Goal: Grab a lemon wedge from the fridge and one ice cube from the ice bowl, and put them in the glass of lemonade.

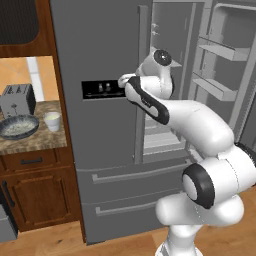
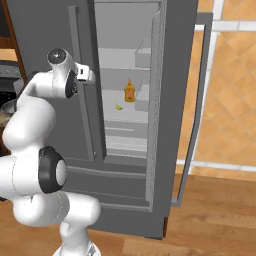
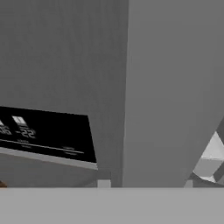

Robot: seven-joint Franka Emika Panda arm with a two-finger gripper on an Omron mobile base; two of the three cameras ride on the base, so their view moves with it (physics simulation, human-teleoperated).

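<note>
In the middle of the right base view, the tiny pale yellow-green lemon wedge [image 2: 119,106] lies on a shelf inside the tall grey steel fridge [image 2: 50,30], beside an orange-yellow bottle [image 2: 129,92], and I cannot tell if the gripper is released or clenched.

Fridge shelf [image 2: 125,116] – lemon wedge [image 2: 119,106] & bottle [image 2: 129,92]; counter [image 1: 47,137] – ice bowl [image 1: 19,126], cup [image 1: 52,120], toaster [image 1: 17,99]

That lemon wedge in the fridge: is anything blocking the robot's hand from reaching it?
Probably yes. The lemon wedge lies on a shelf behind the open right door, but the gripper sits by the closed left door's handle, so that door's edge stands between them.
</note>
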